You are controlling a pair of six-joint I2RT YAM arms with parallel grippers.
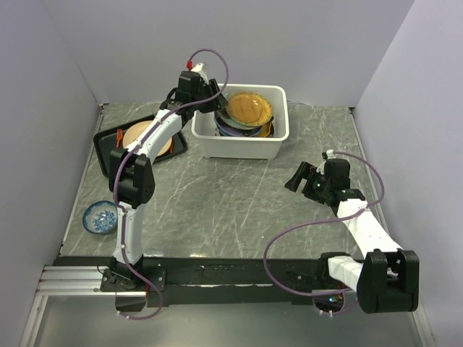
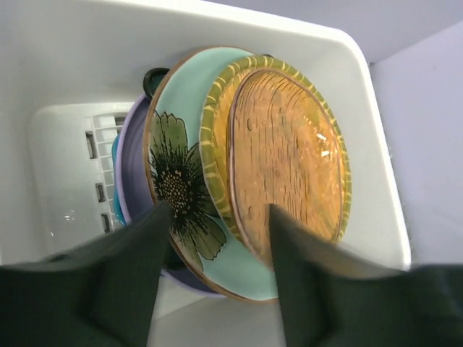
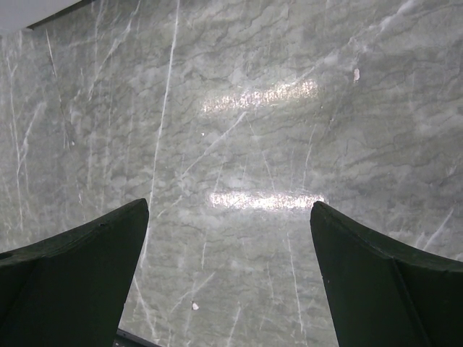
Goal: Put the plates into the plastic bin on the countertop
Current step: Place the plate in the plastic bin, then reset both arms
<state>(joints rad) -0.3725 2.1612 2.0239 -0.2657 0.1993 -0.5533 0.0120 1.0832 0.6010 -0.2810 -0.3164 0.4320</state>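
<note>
The right gripper (image 1: 307, 181) hangs low over bare bench (image 1: 217, 202), its fingers spread wide and empty, seemingly parked clear of the other arm's work. Farther back, the left gripper (image 2: 218, 208) hovers above the plastic bin (image 1: 239, 150), fingers parted, holding nothing. Below it the plates (image 1: 248, 110) lie stacked inside the bin, the orange scalloped plate (image 2: 289, 159) uppermost on the pale green flowered plate (image 2: 177, 173).

Both end effectors (image 2: 219, 210) (image 3: 230, 204), jaws apart
</note>
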